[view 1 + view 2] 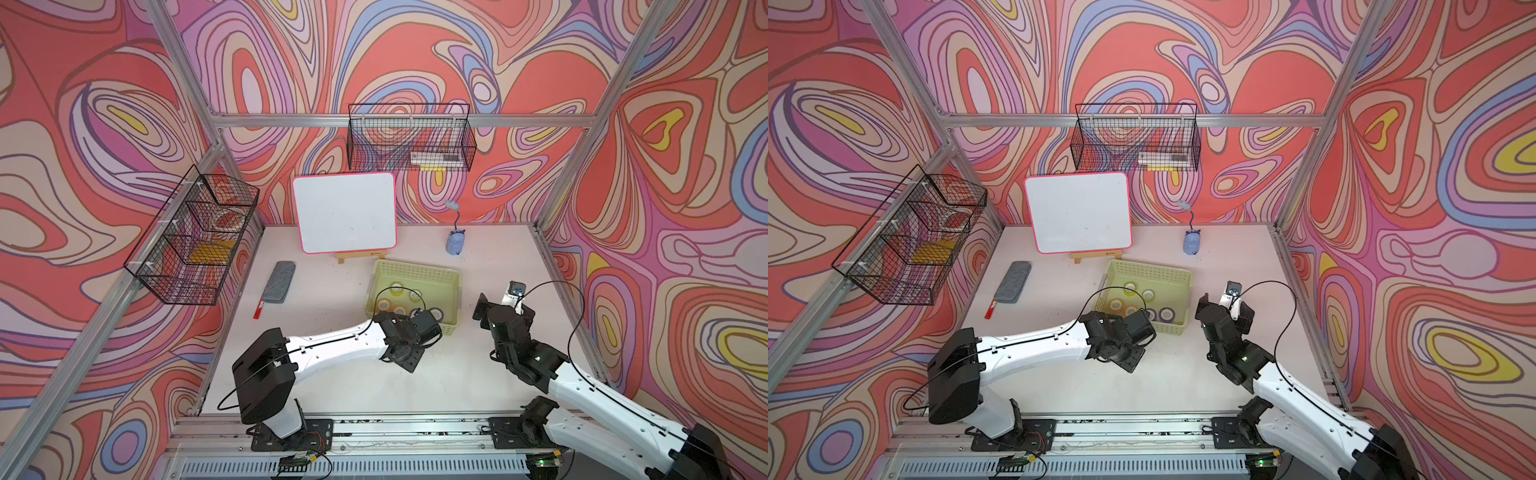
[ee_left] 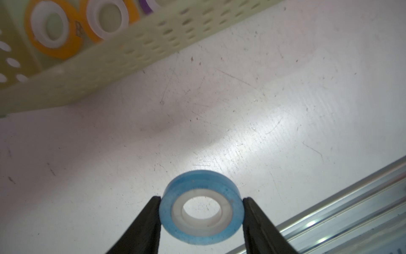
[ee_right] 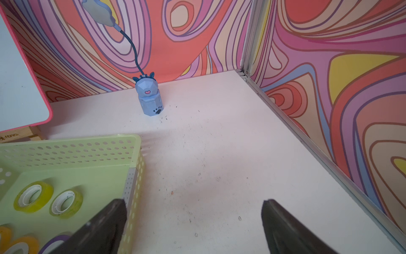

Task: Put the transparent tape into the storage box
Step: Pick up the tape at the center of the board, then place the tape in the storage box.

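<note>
A blue-tinted transparent tape [image 2: 198,179] with a white core sits between the black fingers of my left gripper [image 2: 201,198], which is shut on its outer rim. In the left wrist view it hangs over bare table, just outside the near wall of the pale yellow-green storage box [image 2: 131,50]. In both top views the left arm's wrist [image 1: 415,328] [image 1: 1121,330] covers the fingers at the box's [image 1: 417,268] [image 1: 1150,268] near edge. Several yellow, orange and purple rolls [image 1: 397,289] lie in the box. To the right of the box [image 3: 72,149], my right gripper [image 3: 195,204] [image 1: 503,305] stands open and holds nothing.
A whiteboard [image 1: 345,212] on a wooden easel stands behind the box. A grey eraser [image 1: 280,280] and a red marker [image 1: 259,309] lie at the left, a blue toy lamp [image 1: 456,243] at the back. Black wire baskets [image 1: 195,237] [image 1: 411,137] hang on the walls.
</note>
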You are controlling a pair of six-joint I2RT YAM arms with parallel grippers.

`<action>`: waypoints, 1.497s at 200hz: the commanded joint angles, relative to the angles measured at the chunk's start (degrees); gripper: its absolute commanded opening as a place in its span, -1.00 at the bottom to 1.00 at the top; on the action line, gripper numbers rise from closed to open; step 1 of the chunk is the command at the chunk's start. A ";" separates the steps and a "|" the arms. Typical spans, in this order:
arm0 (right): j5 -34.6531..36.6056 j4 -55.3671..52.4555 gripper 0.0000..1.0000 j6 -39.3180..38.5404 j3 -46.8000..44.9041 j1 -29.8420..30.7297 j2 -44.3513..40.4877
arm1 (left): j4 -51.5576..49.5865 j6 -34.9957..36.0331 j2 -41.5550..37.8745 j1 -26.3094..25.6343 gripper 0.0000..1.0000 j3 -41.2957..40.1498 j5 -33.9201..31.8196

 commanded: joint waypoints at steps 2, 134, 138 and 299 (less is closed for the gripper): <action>1.17 -0.66 0.97 0.22 0.50 -0.31 -0.56 | -1.24 3.69 0.59 2.60 0.16 4.49 -0.86; 1.95 -1.05 0.97 0.48 0.29 -0.30 -1.23 | 14.02 10.41 20.37 11.94 0.16 25.46 3.91; 1.93 -1.03 0.96 0.53 0.35 -0.31 -1.29 | 15.04 10.25 20.82 12.09 0.16 25.47 4.12; 1.91 -0.98 0.96 0.44 0.29 -0.24 -1.28 | 28.86 6.87 35.65 16.12 0.18 30.91 8.12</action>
